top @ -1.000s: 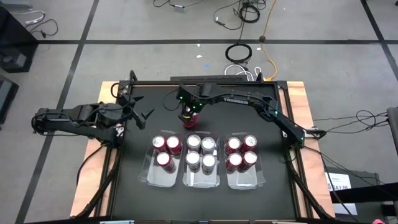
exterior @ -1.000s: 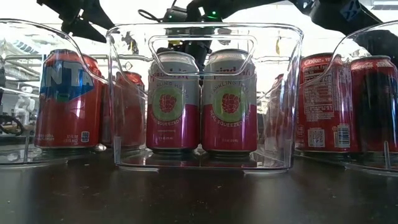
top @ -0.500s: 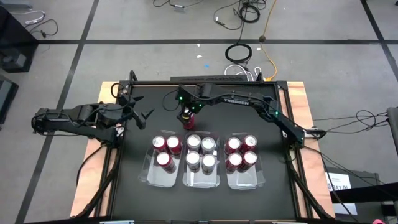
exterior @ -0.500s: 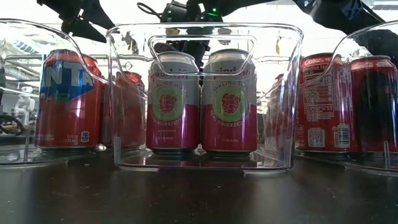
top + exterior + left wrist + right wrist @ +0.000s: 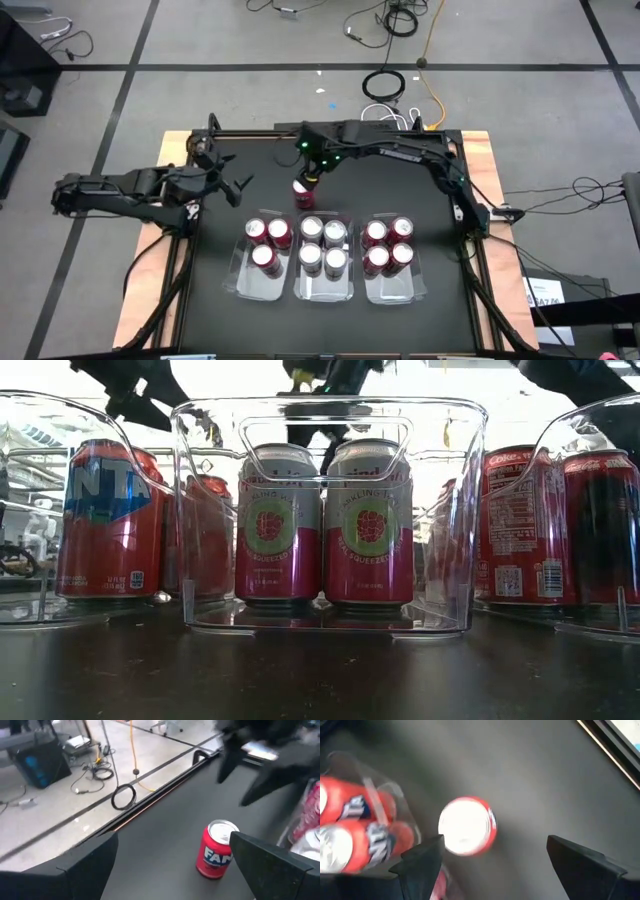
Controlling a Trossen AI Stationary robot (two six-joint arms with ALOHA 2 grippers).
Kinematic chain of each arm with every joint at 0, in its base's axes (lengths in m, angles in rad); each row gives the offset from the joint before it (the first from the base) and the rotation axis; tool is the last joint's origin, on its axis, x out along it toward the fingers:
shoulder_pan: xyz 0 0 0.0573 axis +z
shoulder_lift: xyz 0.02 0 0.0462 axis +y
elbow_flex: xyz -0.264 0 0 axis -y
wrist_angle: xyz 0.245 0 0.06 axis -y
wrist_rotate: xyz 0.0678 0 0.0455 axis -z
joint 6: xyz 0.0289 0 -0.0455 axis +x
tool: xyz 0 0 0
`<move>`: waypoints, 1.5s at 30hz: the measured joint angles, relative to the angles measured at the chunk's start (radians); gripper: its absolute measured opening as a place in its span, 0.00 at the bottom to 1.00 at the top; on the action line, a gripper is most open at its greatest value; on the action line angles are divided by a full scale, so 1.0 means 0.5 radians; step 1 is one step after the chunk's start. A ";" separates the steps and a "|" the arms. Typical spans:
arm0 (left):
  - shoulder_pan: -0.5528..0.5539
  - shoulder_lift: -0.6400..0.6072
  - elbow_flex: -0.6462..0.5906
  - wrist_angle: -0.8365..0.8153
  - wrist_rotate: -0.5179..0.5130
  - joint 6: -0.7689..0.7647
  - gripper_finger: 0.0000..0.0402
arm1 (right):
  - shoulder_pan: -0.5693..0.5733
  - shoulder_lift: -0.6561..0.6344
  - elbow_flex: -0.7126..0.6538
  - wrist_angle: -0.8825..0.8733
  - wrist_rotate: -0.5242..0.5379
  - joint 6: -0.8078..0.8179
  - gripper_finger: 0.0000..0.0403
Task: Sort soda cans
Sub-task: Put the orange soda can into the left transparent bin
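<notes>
**Right wrist view: jaws spread above a loose red can**

The right gripper (image 5: 487,857) has its fingers wide apart, holding nothing, with the loose red can (image 5: 466,825) standing upright on the black table (image 5: 530,780) below and between them. In the high view this can (image 5: 303,193) stands alone just behind the middle tray (image 5: 326,290), with the right gripper (image 5: 312,172) just above and behind it.

The left gripper (image 5: 170,865) is also open and empty, off to the left side of the table, looking across at the same can (image 5: 216,849).

Outward from there, three clear trays sit in a row: the left tray (image 5: 262,285) holds three red cans and has one spot free, the middle holds four silver-topped berry cans (image 5: 325,525), the right tray (image 5: 392,290) four red cans.

The risk, as I judge it: the loose can stands close to the trays, so a finger clipping its rim could topple it or knock it into the middle tray. A grip taken off-centre could let it slip while being carried over the tray wall.
</notes>
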 joint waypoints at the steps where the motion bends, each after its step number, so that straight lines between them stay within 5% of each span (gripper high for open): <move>1: 0.020 0.028 0.000 0.019 0.001 -0.042 0.98 | 0.001 -0.031 0.000 -0.048 0.000 0.007 0.85; 4: 0.120 0.140 0.000 0.054 0.121 -0.159 0.98 | 0.004 -0.135 0.000 -0.222 0.032 0.067 0.85; 9: 0.398 0.388 -0.001 0.208 0.682 -0.164 0.98 | 0.039 -0.272 0.000 -0.577 0.382 0.223 0.85; 15: 0.692 0.703 0.112 0.426 1.106 0.010 0.98 | 0.110 -0.487 -0.203 -0.777 0.568 0.430 0.85; 26: 0.923 1.312 0.831 -0.032 1.380 0.197 0.98 | 0.228 -1.632 -1.785 -0.019 0.509 1.118 0.85; 31: 0.928 1.582 1.187 -0.273 1.376 -0.006 0.98 | 0.330 -2.137 -2.300 0.298 0.536 1.499 0.85; 37: 0.895 1.847 1.448 -0.576 1.349 -0.116 0.98 | 0.430 -2.489 -2.583 0.380 0.657 1.804 0.85; 45: 0.792 2.039 1.461 -0.658 1.342 -0.226 0.98 | 0.461 -2.557 -2.612 0.405 0.735 1.832 0.85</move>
